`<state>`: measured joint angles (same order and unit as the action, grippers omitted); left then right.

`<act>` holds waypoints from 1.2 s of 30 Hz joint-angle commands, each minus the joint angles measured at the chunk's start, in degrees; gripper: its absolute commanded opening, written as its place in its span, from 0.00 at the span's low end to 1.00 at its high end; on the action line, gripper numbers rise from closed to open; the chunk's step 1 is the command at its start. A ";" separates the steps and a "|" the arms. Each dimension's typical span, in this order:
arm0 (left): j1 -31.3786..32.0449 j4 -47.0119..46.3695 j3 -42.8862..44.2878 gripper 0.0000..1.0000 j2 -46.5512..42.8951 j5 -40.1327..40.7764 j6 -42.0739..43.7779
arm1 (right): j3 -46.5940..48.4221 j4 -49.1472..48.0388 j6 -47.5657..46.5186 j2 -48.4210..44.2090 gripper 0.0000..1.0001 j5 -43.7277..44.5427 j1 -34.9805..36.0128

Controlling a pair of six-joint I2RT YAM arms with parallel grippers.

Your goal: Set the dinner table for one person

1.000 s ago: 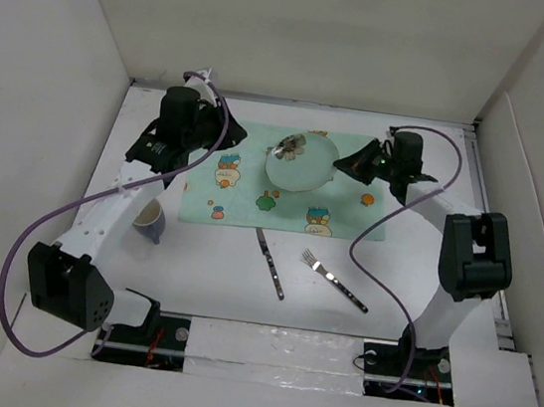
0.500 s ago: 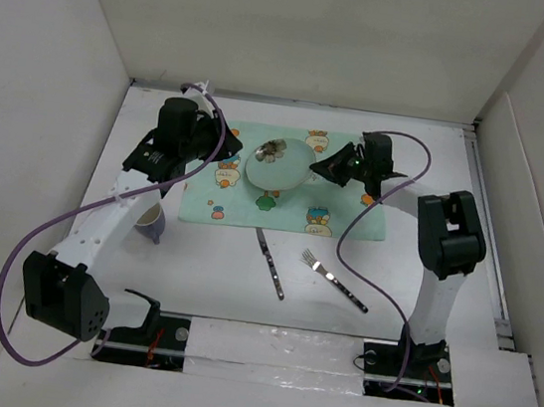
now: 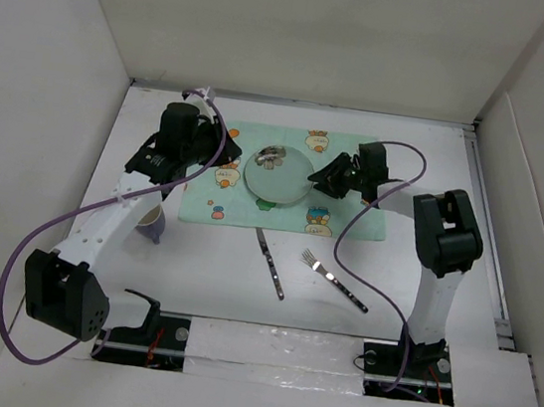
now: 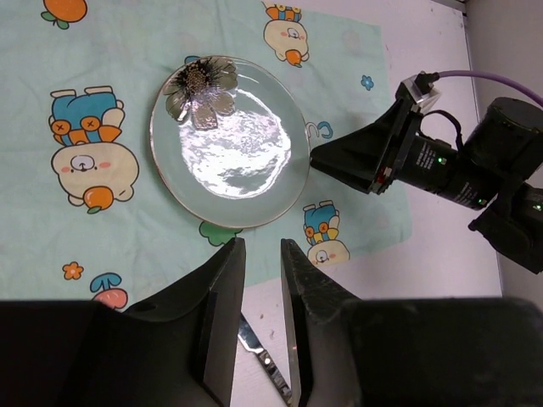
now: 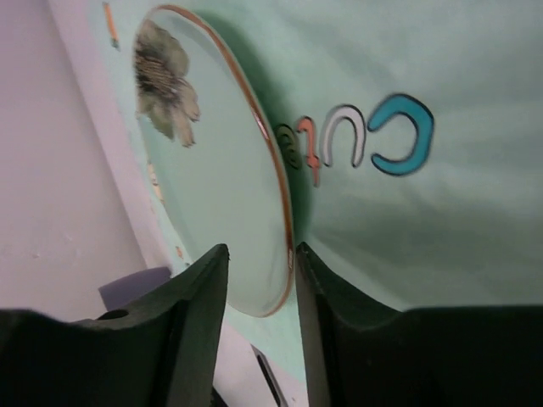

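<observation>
A pale glass plate (image 3: 278, 176) with a flower print and a thin gold rim (image 4: 229, 144) lies on the mint-green cartoon placemat (image 3: 350, 219) on the white dinner table (image 3: 211, 286). My right gripper (image 3: 322, 177) is low at the plate's right edge. In the right wrist view its jaws (image 5: 259, 248) stand apart, with the plate's rim (image 5: 276, 254) between them and a gap on one side. My left gripper (image 4: 263, 243) hovers above the placemat's left part, slightly open, with nothing between its fingers.
A knife (image 3: 271, 264) and a fork (image 3: 334, 279) lie on the bare table in front of the placemat. A purple cup (image 3: 152, 220) stands to the left, beside the left arm. White walls enclose the table on three sides.
The plate, held tilted above the placemat by my right gripper, has moved left and come down flat. The right jaws have parted. The left arm has barely moved.
</observation>
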<state>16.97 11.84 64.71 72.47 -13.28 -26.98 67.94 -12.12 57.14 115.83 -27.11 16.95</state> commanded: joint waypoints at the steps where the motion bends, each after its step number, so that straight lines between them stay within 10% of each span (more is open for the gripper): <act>1: -0.27 -2.43 0.59 0.21 -0.31 -0.35 0.97 | 3.95 9.00 -6.68 -3.24 0.44 1.97 0.28; 8: -0.89 -0.06 4.98 0.07 0.57 0.79 3.51 | 5.45 22.30 -15.91 -10.44 0.52 9.26 0.28; 10: -0.89 1.69 7.00 0.00 0.92 1.67 4.30 | 4.57 25.46 -20.30 -15.09 0.39 12.07 0.28; 12: -0.89 3.01 7.89 0.00 1.27 2.29 5.62 | 2.47 27.14 -24.51 -20.09 0.00 15.05 3.34; 19: -0.89 5.13 8.33 0.00 -0.22 4.22 7.38 | -5.09 34.52 -32.01 -27.67 0.00 25.16 22.93; 25: -0.89 6.18 7.54 0.30 -1.54 3.96 7.91 | -6.25 36.02 -33.85 -25.06 0.43 31.32 34.88; 36: -0.89 6.62 7.10 0.32 -2.86 4.23 7.91 | -2.29 39.01 -34.91 -16.79 0.45 34.58 43.25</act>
<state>16.38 19.00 71.20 71.90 -9.34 -19.75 62.48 25.58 23.46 98.19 4.67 58.17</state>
